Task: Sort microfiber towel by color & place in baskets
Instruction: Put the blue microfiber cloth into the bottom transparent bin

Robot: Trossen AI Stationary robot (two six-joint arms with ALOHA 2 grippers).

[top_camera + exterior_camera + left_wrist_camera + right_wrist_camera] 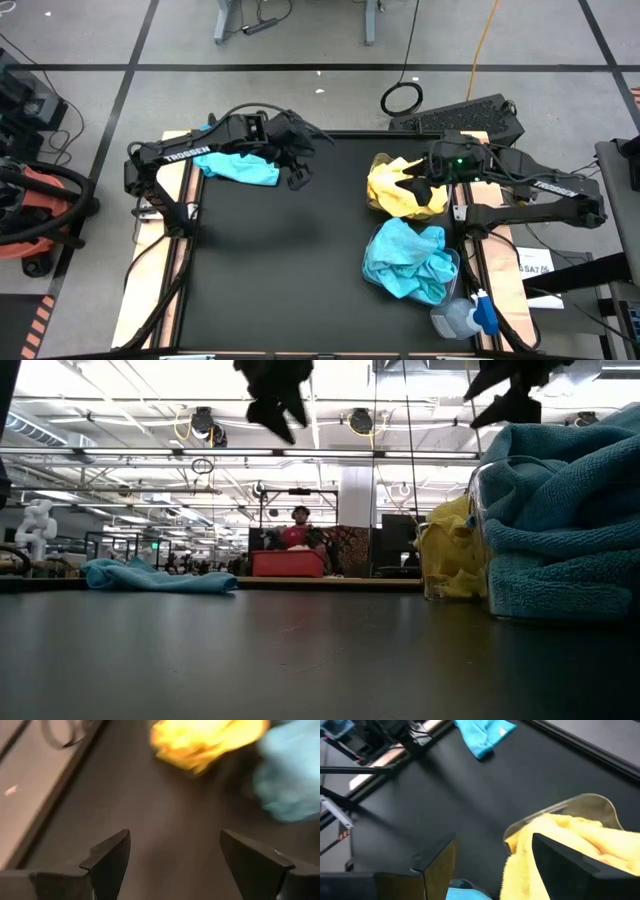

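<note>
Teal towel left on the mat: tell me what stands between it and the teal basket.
Nothing visible does. The loose teal towel lies at the mat's far left, under the left arm; bare black mat runs from it to the teal basket at the near right. The open left gripper hovers beside it.

My two clear baskets sit side by side at the mat's right edge: the far basket (pixel 378 160) brims with crumpled yellow towels (pixel 403 188), the near basket (pixel 452 268) with teal towels (pixel 408 260). One loose teal towel (pixel 238 166) lies rumpled, well apart from the far basket.
</note>
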